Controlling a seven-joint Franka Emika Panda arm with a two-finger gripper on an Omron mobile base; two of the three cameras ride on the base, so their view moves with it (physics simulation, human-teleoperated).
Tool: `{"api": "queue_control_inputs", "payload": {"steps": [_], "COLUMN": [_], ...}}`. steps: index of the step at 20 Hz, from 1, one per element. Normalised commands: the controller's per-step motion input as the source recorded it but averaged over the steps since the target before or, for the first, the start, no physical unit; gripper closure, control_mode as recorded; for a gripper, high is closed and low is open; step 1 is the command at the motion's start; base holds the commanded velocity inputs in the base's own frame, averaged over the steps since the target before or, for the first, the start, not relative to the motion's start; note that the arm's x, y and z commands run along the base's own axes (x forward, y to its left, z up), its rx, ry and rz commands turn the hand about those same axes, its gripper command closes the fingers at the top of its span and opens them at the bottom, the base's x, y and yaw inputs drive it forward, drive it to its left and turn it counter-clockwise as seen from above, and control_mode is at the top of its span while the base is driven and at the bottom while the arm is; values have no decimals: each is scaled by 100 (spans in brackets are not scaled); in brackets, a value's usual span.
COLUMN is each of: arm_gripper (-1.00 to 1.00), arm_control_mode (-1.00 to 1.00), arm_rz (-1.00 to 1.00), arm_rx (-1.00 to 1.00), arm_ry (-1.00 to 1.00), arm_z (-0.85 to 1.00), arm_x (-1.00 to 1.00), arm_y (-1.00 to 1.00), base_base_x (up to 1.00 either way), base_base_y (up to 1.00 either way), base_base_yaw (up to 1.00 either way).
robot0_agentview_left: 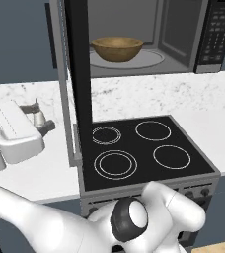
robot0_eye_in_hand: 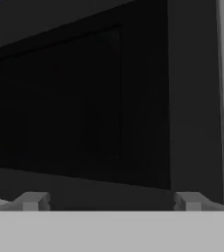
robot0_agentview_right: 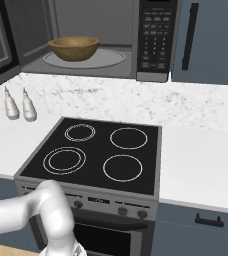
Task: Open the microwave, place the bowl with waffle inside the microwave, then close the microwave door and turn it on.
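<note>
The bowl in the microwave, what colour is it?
Brown, like wood; the bowl shows best in the right base view.

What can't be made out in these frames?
- Waffle: hidden by the wall of the bowl in both base views.
- Keypad labels: too small to read.
- Microwave door: edge-on in the left base view, cut off at the right base view's edge.
- Contact between gripper and door: cannot tell.
</note>
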Motion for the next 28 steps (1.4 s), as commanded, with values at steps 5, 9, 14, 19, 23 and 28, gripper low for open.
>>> {"api": "queue_control_inputs", "payload": {"steps": [5, 9, 14, 19, 23, 28], "arm_gripper": [-100, -100, -100, -100, -100, -100], "arm_control_mode": [-100, -100, -100, -100, -100, -100], "arm_rz": [0, 0, 1, 7, 18, 26], "arm_rx": [0, 0, 0, 1, 3, 6], "arm_ry": [-4, -2, -3, -2, -3, -1], "arm_z": [-8, 0, 0, 0, 0, -1], "arm_x": [0, -16, -6, 0, 0, 1], "arm_y": [-46, -76, -82, -86, -84, -87], "base_base_x": [0, 0, 0, 0, 0, 0], "base_base_y": [0, 0, 0, 0, 0, 0], "base_base_yaw": [0, 0, 0, 0, 0, 0]}}
